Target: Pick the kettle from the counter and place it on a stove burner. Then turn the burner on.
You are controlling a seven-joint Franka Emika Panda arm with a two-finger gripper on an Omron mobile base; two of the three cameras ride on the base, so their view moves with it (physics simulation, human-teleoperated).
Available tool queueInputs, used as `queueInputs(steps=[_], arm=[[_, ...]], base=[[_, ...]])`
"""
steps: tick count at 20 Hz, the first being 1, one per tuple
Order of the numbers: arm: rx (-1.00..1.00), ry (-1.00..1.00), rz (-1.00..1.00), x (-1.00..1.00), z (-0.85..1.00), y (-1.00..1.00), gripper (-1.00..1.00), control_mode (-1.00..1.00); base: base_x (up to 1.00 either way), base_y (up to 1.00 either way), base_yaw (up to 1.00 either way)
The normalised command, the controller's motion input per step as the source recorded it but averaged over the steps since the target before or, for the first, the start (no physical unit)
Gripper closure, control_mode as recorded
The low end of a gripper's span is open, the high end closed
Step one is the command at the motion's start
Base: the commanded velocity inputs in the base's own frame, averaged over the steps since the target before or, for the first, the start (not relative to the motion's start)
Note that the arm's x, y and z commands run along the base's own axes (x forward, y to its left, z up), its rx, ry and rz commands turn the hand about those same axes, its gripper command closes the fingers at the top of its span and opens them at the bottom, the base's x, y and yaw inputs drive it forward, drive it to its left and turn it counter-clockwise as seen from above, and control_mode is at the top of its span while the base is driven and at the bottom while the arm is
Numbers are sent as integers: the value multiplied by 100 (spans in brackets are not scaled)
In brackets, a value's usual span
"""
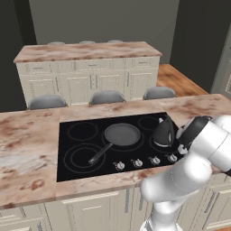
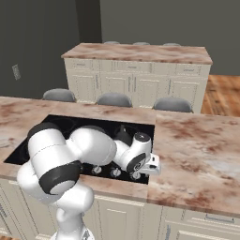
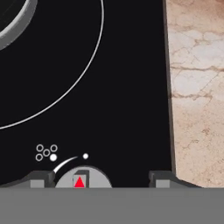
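While the kettle [image 1: 164, 132] stands on the right-hand burner [image 1: 159, 145] of the black cooktop [image 1: 72, 158], the gripper [image 3: 99, 179] hangs lower down at the front edge, over the row of knobs. In the hand view its two dark fingertips [image 3: 40, 178] stand well apart on either side of one grey knob [image 3: 83, 178] (the one with a red triangle), without touching it, and nothing is held. The kettle's grey base [image 3: 15, 22] shows in the far corner of that view, apart from the fingers. A frying pan [image 1: 118, 136] lies on the middle of the cooktop, and the marbled counter [image 3: 197, 87] runs just beside its edge.
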Motion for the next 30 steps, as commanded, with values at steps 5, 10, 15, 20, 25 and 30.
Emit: queueInputs(steps=[5,10,15,20,25,30], arm=[[0,0,0,-3,-36,4,100,-100],[0,0,0,-25,-37,7,100,-100],[0,-2,0,-44,-39,21,100,-100],[0,-9,0,-42,-31,40,100,-100],[0,-8,0,-41,-31,42,100,-100],[0,-1,-1,-31,-25,34,100,-100]], base=[[0,0,0],[0,0,0],[0,0,0],[0,0,0],[0,0,0],[0,0,0]])
